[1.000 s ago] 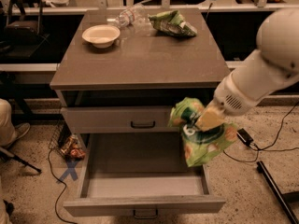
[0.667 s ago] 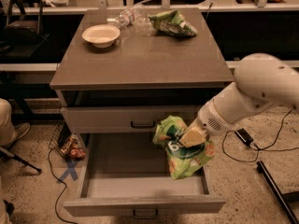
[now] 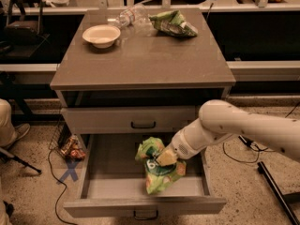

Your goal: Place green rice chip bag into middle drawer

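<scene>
hand [image 3: 167,157] clamped on light green glossy chip bag [image 3: 161,177] | low over grey middle drawer [image 3: 105,187] | risk: released upright, bag snags drawer front

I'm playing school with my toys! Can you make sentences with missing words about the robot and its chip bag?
The robot's hand grips the green rice chip bag low in the middle drawer, which is ___, not shut.
The closed drawer just above it has a dark ___ on its front.
A white bowl, a clear bottle and a smaller green bag sit on ___ of the cabinet.
Missing words: open; handle; top.
</scene>
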`<state>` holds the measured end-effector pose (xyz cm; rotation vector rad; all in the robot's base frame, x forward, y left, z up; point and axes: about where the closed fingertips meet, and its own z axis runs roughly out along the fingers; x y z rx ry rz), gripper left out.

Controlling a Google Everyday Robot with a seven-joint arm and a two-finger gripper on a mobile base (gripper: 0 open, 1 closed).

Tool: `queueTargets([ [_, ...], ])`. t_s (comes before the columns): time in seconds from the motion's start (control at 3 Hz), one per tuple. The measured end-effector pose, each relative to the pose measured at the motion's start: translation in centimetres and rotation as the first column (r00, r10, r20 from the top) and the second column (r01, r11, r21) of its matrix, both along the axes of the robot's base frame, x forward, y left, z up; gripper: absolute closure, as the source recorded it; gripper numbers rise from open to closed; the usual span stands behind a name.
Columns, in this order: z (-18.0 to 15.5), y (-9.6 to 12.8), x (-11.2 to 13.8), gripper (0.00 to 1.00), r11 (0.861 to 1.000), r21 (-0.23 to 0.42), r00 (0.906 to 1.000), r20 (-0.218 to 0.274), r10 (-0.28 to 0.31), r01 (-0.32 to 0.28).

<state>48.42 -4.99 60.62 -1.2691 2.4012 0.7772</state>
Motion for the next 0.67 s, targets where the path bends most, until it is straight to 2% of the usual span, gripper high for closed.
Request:
queueTargets([
  [0.33, -4.4, 1.7, 0.3, 1.0, 0.998, -0.045, 0.9991, -0.023, -0.034, 0.033],
  [0.67, -8.0, 3.0, 0.5, 0.82, 0.995, -0.073, 0.9949, -0.064, -0.078, 0.073],
])
